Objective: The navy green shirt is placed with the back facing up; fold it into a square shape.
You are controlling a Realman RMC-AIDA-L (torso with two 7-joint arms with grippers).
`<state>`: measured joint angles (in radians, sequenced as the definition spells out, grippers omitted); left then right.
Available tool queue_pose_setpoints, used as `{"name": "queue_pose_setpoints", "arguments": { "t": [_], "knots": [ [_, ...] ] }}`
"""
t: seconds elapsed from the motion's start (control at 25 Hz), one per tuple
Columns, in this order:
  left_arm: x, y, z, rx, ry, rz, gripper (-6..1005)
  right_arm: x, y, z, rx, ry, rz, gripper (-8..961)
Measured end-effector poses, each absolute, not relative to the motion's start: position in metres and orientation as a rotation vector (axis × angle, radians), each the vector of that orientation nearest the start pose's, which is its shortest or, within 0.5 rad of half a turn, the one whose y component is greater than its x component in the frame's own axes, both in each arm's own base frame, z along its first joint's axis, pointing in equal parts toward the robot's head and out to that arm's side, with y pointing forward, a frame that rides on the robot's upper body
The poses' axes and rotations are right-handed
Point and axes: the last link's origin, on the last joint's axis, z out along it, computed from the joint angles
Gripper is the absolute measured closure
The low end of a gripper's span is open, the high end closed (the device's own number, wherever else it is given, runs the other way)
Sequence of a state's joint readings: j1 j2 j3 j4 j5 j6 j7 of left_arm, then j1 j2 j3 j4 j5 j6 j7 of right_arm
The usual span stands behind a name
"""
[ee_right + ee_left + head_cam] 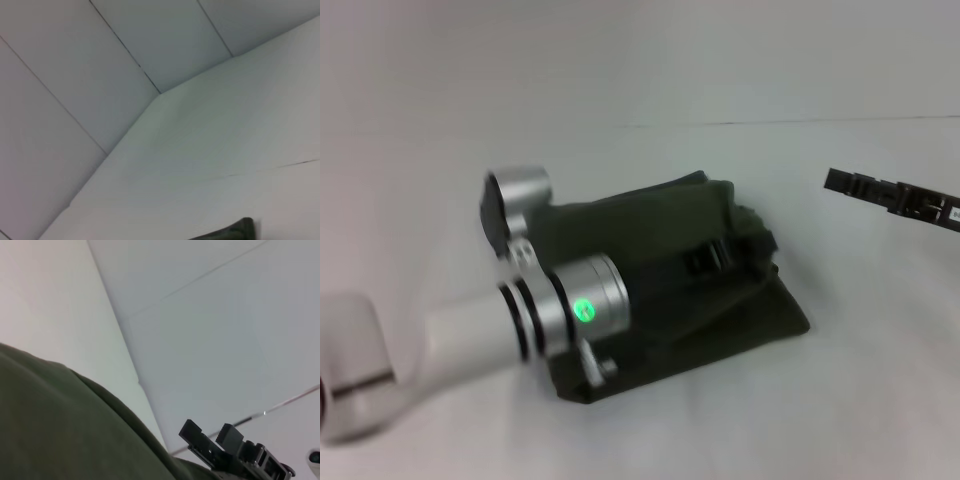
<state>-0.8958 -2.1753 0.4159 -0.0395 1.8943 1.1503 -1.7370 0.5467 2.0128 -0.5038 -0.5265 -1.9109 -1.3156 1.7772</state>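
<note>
Navy green shirt (660, 270) lies bunched mid-desk (770, 70), partly folded. Left claw (705, 258) is pressed into its fabric, apparently pinching it. Right claw (890, 196) is held aside, open. Fold should be dragged flat, edges aligned.

no readable text or labels

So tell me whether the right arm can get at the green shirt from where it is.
Probably yes: the right end effector hovers just off the shirt, with only bare white table between them. The left end effector already sits over the fabric.
</note>
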Motion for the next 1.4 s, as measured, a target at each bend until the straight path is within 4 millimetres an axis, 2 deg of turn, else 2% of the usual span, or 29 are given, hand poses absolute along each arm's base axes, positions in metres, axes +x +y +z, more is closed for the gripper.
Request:
{"name": "queue_pose_setpoints", "arguments": {
  "t": [0.16,0.36,0.56,0.68,0.92,0.96,1.0,1.08,1.2,1.4],
  "knots": [
    [-0.157,0.334,-0.149,-2.329,-1.675,-1.233,895,0.309,0.363,0.040,-2.152,1.298,0.879,243],
    [-0.149,0.322,-0.144,-2.385,-1.636,-1.354,857,0.311,0.362,0.040,-2.146,1.312,0.873,243],
    [-0.139,0.308,-0.110,-2.468,-1.477,-1.692,638,0.316,0.364,0.047,-2.103,1.377,0.870,243],
    [-0.148,0.307,-0.093,-2.470,-1.389,-1.760,499,0.317,0.368,0.055,-2.077,1.420,0.869,243],
    [-0.186,0.311,-0.066,-2.529,-1.194,-1.575,238,0.308,0.387,0.069,-2.098,1.536,0.756,243],
    [-0.201,0.310,-0.058,-2.532,-1.124,-1.499,196,0.305,0.391,0.070,-2.110,1.549,0.729,243],
    [-0.201,0.310,-0.058,-2.532,-1.124,-1.499,174,0.303,0.393,0.069,-2.120,1.561,0.708,243],
    [-0.216,0.308,-0.050,-2.541,-1.032,-1.410,129,0.296,0.398,0.066,-2.147,1.565,0.673,243],
    [-0.233,0.302,-0.040,-2.559,-0.918,-1.297,62,0.282,0.405,0.053,-2.194,1.556,0.644,243],
    [-0.249,0.296,-0.030,-2.542,-0.820,-1.215,63,0.264,0.419,0.021,-2.205,1.547,0.600,243]
  ]
}}
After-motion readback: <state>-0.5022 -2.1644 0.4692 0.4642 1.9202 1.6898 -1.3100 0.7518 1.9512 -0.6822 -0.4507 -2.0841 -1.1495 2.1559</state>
